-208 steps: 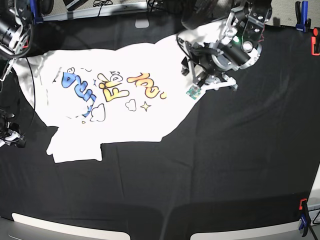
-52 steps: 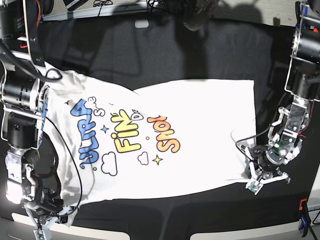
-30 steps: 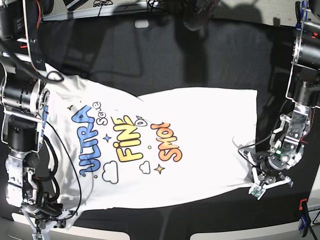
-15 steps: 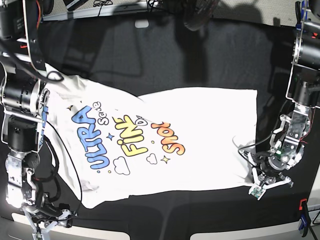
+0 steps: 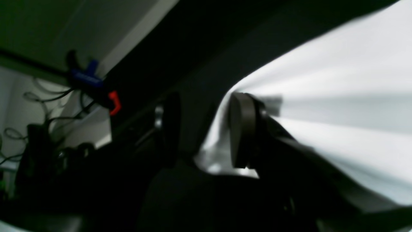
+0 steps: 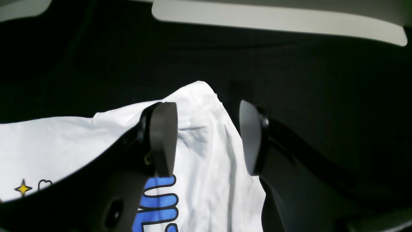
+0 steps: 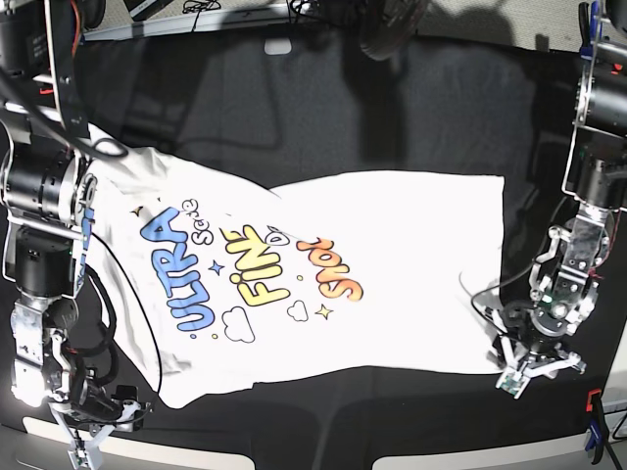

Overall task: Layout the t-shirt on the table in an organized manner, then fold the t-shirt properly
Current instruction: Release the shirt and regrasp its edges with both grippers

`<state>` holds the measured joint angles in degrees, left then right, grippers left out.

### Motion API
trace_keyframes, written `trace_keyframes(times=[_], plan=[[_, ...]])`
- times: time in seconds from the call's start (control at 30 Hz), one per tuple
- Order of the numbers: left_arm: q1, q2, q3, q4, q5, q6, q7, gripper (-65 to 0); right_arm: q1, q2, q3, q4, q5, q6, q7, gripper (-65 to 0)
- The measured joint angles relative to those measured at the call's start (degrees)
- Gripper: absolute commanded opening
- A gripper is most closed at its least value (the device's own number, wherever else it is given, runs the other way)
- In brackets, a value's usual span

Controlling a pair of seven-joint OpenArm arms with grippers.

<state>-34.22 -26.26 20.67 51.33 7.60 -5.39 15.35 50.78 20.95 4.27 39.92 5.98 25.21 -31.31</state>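
Observation:
The white t-shirt (image 7: 392, 284) lies spread on the black-draped table (image 7: 392, 117), print side up, with the coloured letters toward the left. My left gripper (image 7: 522, 364) sits just off the shirt's near right corner. In the left wrist view its jaws (image 5: 202, 132) stand apart, and the white cloth (image 5: 338, 96) runs along the right pad. My right gripper (image 7: 103, 421) hovers at the near left corner. In the right wrist view it is open (image 6: 207, 141), with a bunched shirt corner (image 6: 206, 129) lying loose beneath the gap.
A blue and red clamp (image 7: 594, 436) grips the table's near right edge, and the same clamp shows in the left wrist view. White panels (image 7: 451, 460) border the front edge. A small grey object (image 7: 279, 46) lies at the far side.
The right gripper opened and let the shirt's near left corner drop back onto the table. The left gripper opened and moved far toward the near side, off the near right corner.

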Motion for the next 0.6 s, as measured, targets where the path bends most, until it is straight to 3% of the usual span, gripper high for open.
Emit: trace_keyframes(times=[0.17, 0.27, 0.33, 0.53, 0.57, 0.6], plan=[[-0.09, 0.07, 0.00, 0.00, -0.07, 0.02, 5.31, -43.0, 0.00, 0.00, 0.00, 0.00, 0.02, 0.00, -0.11, -34.7], [-0.11, 0.04, 0.00, 0.00, -0.04, -0.63, 5.75, -43.5, 0.00, 0.02, 0.00, 0.00, 0.00, 0.00, -0.09, -34.7], [-0.46, 0.04, 0.00, -0.04, -0.07, -2.82, 5.99, -43.5, 0.00, 0.00, 0.00, 0.00, 0.00, 0.00, -0.11, -34.7], [-3.06, 0.15, -0.02, -0.04, -2.80, -2.80, 8.04, -43.5, 0.00, 0.02, 0.00, 0.00, -0.07, 0.02, -1.42, -34.7], [-3.56, 0.15, -0.02, -0.02, -4.90, -2.80, 10.27, -43.5, -0.13, 0.02, 0.00, 0.00, -0.11, 0.94, -1.42, -35.0], [-4.04, 0.17, -0.04, -0.02, -7.45, -2.80, 12.85, -43.5, -0.24, 0.15, 0.00, 0.00, -0.35, 4.61, -1.38, -35.2]])
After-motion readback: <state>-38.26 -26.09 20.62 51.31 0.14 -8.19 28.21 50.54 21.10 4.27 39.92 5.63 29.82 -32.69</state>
